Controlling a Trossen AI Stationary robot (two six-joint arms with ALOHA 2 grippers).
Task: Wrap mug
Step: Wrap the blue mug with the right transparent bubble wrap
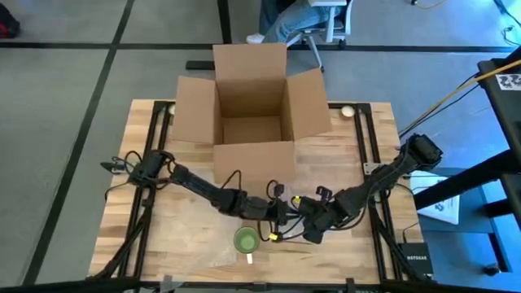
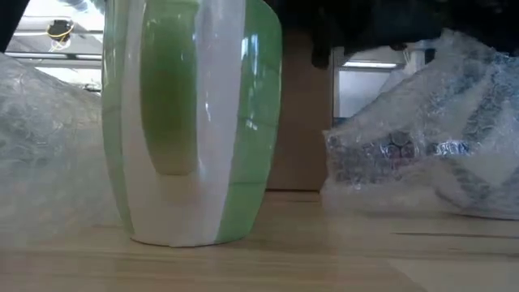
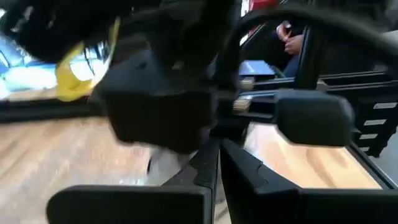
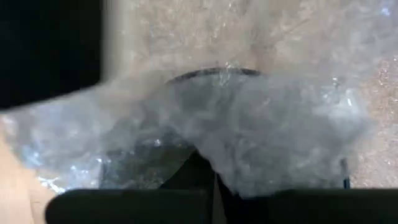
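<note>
1. Both arms meet low near the bench's (image 1: 163,236) front edge, the left gripper (image 1: 277,213) and right gripper (image 1: 313,228) close together just behind the mug (image 1: 246,240).
2. The mug stands upright on the bench, mouth up and handle toward the front edge, apparently on a sheet of bubble wrap (image 2: 422,154); nothing covers it yet.
3. Right gripper: the right wrist view shows bubble wrap bunched right at its fingers, which look pinched together on a fold of it. Left gripper: its fingers meet at the tips, with nothing visibly between them, so I cannot tell whether they hold any sheet.
4. To do this step well, I judge the held fold should rise clear of the rim, pass over the mug, and come down snugly round the far side. Pulling sideways could tip the mug, since it stands free.
5. An open cardboard box (image 1: 254,106) sits behind the arms, well apart from the mug.
6. Cables at both wrists crowd the space behind the mug and could snag the wrap. A seated person (image 1: 297,20) is beyond the bench.
</note>
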